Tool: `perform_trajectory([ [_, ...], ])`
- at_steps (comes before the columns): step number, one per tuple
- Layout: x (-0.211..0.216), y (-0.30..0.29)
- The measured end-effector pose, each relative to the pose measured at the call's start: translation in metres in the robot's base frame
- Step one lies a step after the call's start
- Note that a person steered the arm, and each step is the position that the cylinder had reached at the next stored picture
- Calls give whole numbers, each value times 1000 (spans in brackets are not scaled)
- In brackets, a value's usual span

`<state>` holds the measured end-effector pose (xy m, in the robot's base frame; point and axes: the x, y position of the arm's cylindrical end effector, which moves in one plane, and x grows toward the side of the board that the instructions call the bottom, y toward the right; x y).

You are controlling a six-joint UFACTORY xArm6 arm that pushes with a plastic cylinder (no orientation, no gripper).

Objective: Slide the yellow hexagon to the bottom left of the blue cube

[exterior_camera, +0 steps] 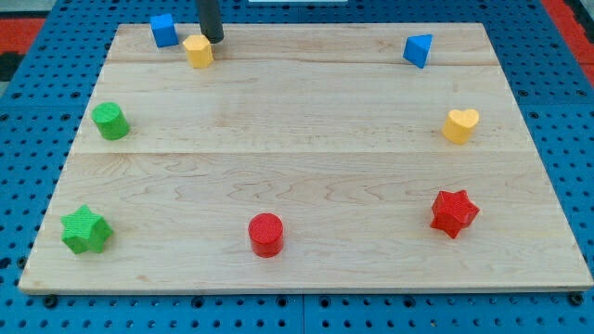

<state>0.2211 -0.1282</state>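
Observation:
The yellow hexagon sits near the view's top left on the wooden board. The blue cube is just up and to the left of it, with a small gap between them. My tip is at the hexagon's upper right, very close to it or touching its edge. The rod rises out of the view's top.
A blue triangular block is at the top right. A yellow heart is at the right. A red star and a red cylinder are lower down. A green cylinder and a green star are at the left.

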Motion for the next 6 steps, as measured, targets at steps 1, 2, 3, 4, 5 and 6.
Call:
perform_trajectory([
  [1,0,0],
  [2,7,0],
  [3,23,0],
  [4,36,-26],
  [5,40,27],
  [6,51,9],
])
